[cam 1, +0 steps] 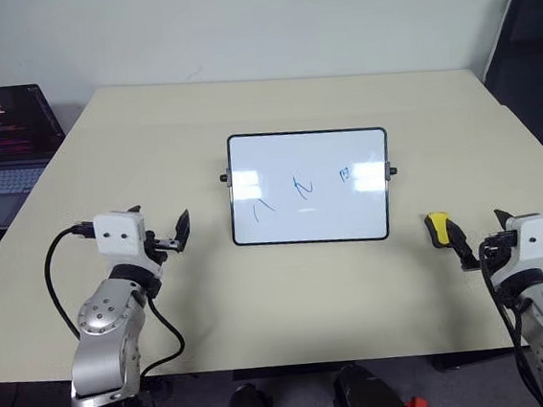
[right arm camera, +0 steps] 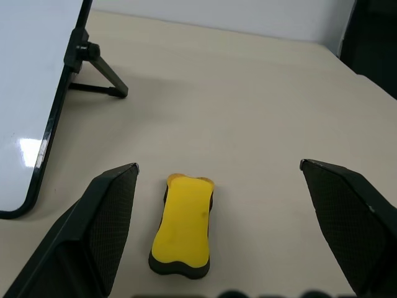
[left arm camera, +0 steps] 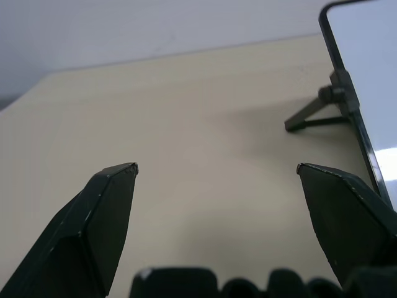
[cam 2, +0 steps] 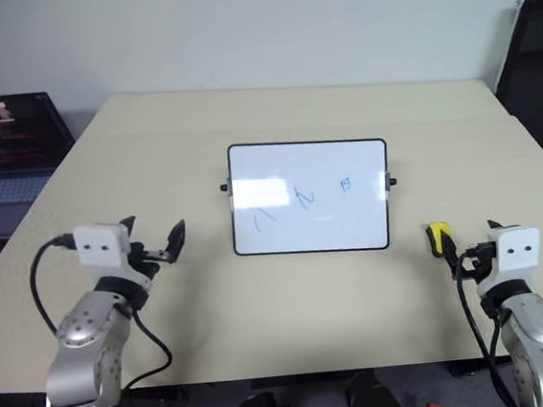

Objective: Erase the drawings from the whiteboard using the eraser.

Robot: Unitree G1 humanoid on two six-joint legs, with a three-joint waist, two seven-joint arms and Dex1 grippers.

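**Between right jaws: eraser lined up, not yet gripped**

Between the right gripper (right arm camera: pixel 218 166) jaws, spread wide, sits the eraser (right arm camera: pixel 183 225) flat on the table (cam 1: pixel 290 298), yellow top up, black base down, closer to one finger (right arm camera: pixel 108 211) than the other and touching neither. Left gripper (left arm camera: pixel 217 167) jaws also spread, pinching nothing, hovering over bare table at 9 o'clock of the whiteboard (cam 1: pixel 309 188).

Head view: eraser at roughly 4 o'clock of the board, just off its lower right corner. Board is propped on a small rear stand, tilted back. Drawings (cam 1: pixel 301 188), three blue squiggles, run across the middle, all intact.

Risks, my read:
- Eraser is off-centre in the jaws, so closing now could nudge or spin it rather than seat it.
- Board is only propped; hard wiping pressure could slide it or fold the stand.
- Left gripper isn't bracing the frame.
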